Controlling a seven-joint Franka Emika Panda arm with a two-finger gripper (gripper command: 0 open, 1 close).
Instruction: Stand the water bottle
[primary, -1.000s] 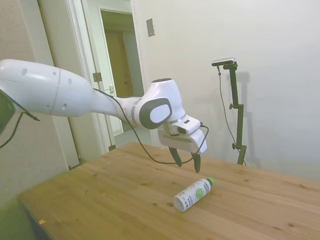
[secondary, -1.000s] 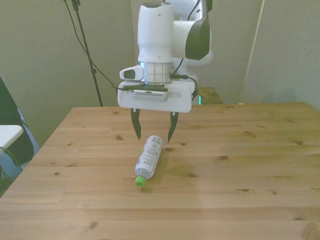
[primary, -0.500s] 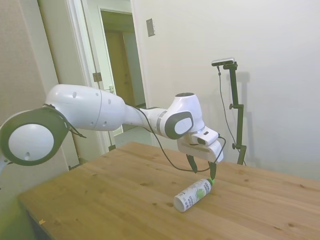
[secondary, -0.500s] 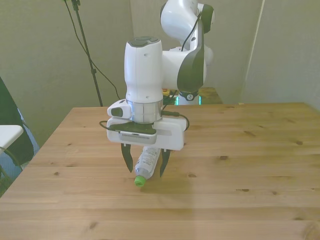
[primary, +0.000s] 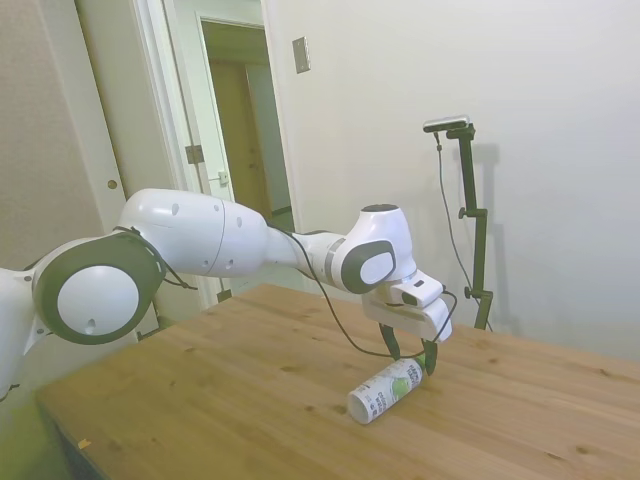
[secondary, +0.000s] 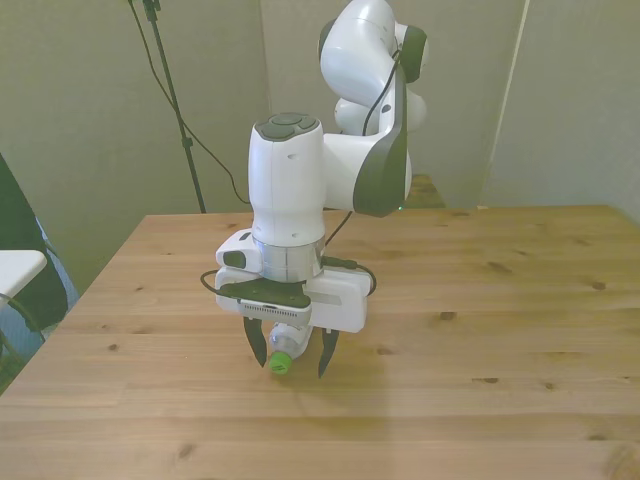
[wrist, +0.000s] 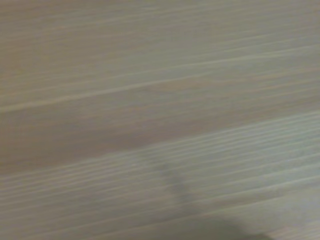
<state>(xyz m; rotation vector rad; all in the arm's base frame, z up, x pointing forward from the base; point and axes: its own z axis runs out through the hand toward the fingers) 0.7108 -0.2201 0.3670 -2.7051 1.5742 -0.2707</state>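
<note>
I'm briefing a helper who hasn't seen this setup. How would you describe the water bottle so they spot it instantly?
Start at the wooden table and follow the white arm down to its open gripper. The water bottle lies on its side there, its green cap between the fingers. It is slim, with a white label and green graphics.

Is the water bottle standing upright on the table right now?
No, the water bottle lies on its side on the table, with the open pincer straddling its green cap end.
</note>
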